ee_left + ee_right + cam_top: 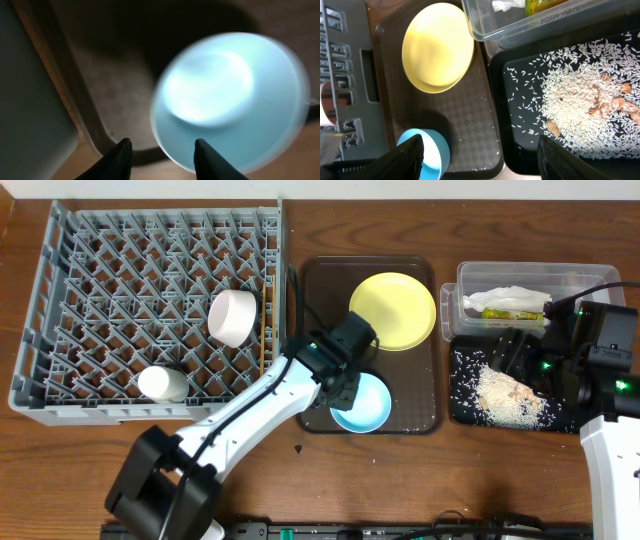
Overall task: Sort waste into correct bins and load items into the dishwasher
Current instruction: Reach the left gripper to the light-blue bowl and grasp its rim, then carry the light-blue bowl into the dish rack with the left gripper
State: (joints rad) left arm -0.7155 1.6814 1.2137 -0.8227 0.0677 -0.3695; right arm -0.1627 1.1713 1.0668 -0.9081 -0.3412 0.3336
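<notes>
Wood-grain worktop (480, 480) all round, and we're in tight on the left jaws (162, 146). They're parted about halfway with nothing in them. The light blue bowl (230, 95) sits right under and just ahead of the tips, its rim reaching into the gap but not pinched. It's blurry in the wrist view, so I can't tell whether there's any contact.

The bowl rests on the dark brown serving tray (320, 280), and just beyond those jaws on the same tray lies the yellow plate (393, 310), bare and waiting. Further off to their side, the dish rack (120, 290) already holds the white bowl (233, 317) on its side, plus a smaller white cup-like piece (160, 383). I can't pick out the chopsticks with any confidence.

Across the worktop, the right jaws (480, 150) hang wide open and empty over the far edge of the black tray (520, 70), with the rice scraps (570, 100) heaped close by them. Beyond sits the clear tub (470, 275), holding the napkin (515, 297) and wrapper (510, 312).

By my reckoning the waste is sorted, and blue bowl and plate are left to rack.
</notes>
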